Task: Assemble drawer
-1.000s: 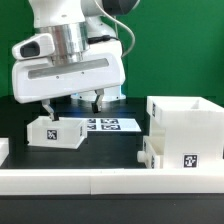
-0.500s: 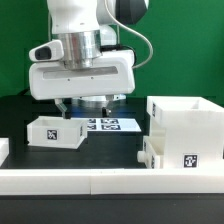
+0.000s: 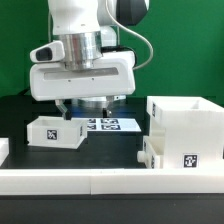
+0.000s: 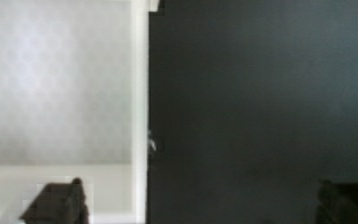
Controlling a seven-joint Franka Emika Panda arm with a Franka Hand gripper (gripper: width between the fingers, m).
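Black bench [image 3: 112,148], green backdrop [image 3: 20,30]; jaws hang wide open, empty; small tray [image 3: 55,131] lies nearer, at seven o'clock, housing [image 3: 185,125] at four.

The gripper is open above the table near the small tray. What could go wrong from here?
1. The open gripper hangs beside the small tray, not centred over it. If it comes straight down, a finger may hit the tray's wall and shove it instead of straddling it.
2. The tray sits close to the marker board, so a shove could slide it onto the board.
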